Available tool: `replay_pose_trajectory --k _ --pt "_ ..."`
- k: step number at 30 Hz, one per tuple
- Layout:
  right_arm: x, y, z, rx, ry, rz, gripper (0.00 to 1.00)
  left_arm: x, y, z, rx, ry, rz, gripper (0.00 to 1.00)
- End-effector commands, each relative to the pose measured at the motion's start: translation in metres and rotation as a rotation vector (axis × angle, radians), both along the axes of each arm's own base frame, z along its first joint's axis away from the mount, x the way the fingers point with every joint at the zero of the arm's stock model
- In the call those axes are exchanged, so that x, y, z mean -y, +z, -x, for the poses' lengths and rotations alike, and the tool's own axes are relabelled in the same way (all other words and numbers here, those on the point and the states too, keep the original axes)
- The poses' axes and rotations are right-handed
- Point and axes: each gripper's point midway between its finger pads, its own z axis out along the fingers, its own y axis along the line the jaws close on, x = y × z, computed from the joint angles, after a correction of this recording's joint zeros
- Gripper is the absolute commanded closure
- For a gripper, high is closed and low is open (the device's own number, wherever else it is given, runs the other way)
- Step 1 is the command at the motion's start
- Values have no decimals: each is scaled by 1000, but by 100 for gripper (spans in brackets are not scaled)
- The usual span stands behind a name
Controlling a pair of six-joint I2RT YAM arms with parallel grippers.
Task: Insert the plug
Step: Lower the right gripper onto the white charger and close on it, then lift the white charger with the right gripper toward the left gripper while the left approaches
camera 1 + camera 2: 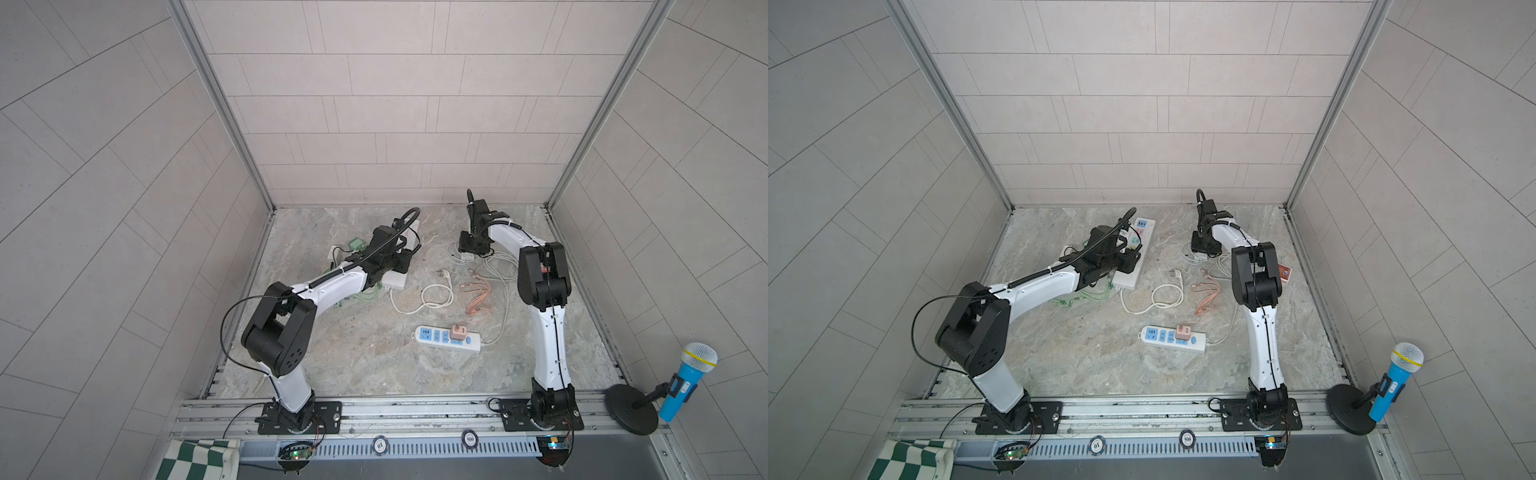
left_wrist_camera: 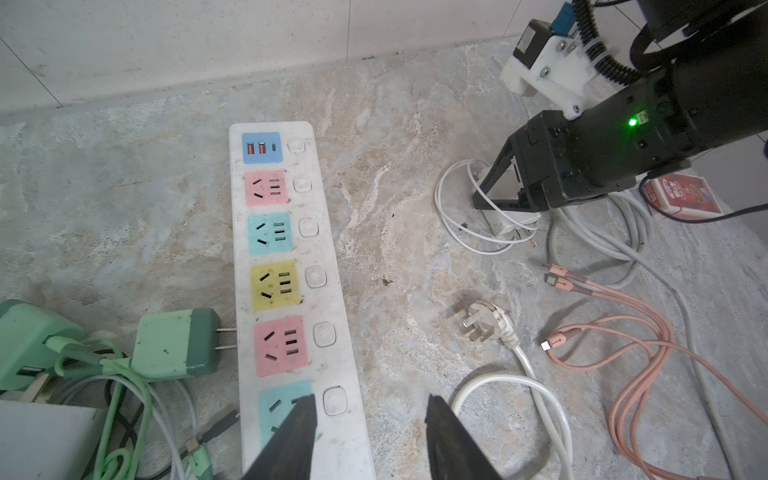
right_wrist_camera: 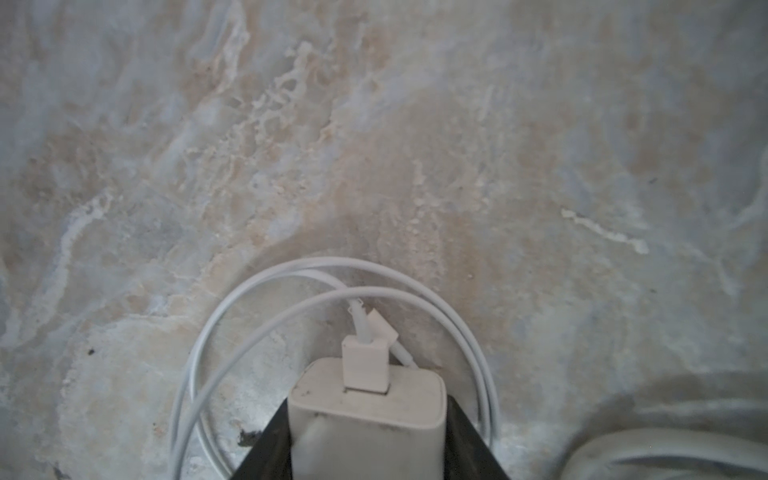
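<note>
In both top views the long power strip (image 1: 1128,277) lies aslant toward the back of the marbled surface (image 1: 1084,353), with the left hand (image 1: 1130,258) low over its nearer end. Right of the strip and well apart from it, the right hand (image 1: 1202,249) is down at a white charger (image 1: 1198,258) ringed by white cable (image 1: 1185,249). Nearer the camera than the long strip lies a short strip (image 1: 446,338) with blue sockets and a pink adapter (image 1: 457,331) plugged into it. Far from the long strip, on the front rail, two chips read "10" (image 1: 380,444) and "500" (image 1: 469,437).

In the left wrist view the long power strip (image 2: 347,299) shows a blue USB panel, then pink, teal, yellow, pink and teal sockets, each with a button beside it. Any print on it is too small to read. The left hand (image 2: 372,399) is released. Its fingers (image 2: 299,432) stand apart, one over the last teal socket and one over bare surface beside the strip. A green charger (image 2: 174,345) lies with its prongs at the strip's edge. On the strip's other side a loose three-pin plug (image 2: 486,322) lies near. Farther off is a red card box (image 2: 685,195), lettering illegible.

In the right wrist view the right hand (image 3: 365,405) grasps the white charger (image 3: 365,424), fingers pressed on both sides. A USB connector (image 3: 365,361) sits in its end. The strip is out of frame.
</note>
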Motion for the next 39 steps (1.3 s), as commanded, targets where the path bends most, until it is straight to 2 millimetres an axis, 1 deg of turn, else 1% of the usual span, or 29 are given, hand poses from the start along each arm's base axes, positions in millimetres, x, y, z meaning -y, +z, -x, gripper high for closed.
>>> replay_pose_trajectory --k 1,3,6,8,9,12,16,19,22,25,28,33,39 --pt "2 10 9 1 4 48 61 1 15 1 22 -7 32 52" --pt "1 28 4 68 16 79 62 3 18 0 23 -13 38 51" --pt "4 61 -2 201 10 145 67 8 22 2 23 -27 52 52" --pt "0 83 -5 340 10 144 69 14 26 5 21 -45 75 51" --pt "0 91 -6 393 1 137 69 16 28 6 20 -54 86 52" --pt "-2 117 -2 543 -13 110 69 29 34 13 24 -91 103 52" --pt "-15 147 8 732 21 73 68 50 47 24 28 -162 157 51" --pt "-30 155 16 759 63 -17 68 66 58 30 30 -210 219 51" --pt "-45 159 25 785 93 -101 68 82 68 33 43 -251 279 50" --pt "-61 163 35 826 130 -143 69 99 74 33 48 -281 319 50" --pt "-69 165 40 830 138 -169 69 112 72 32 42 -295 328 50" --pt "-81 173 48 845 154 -210 70 122 72 28 46 -286 359 49" --pt "-85 188 60 875 161 -264 71 119 64 19 47 -237 330 49"
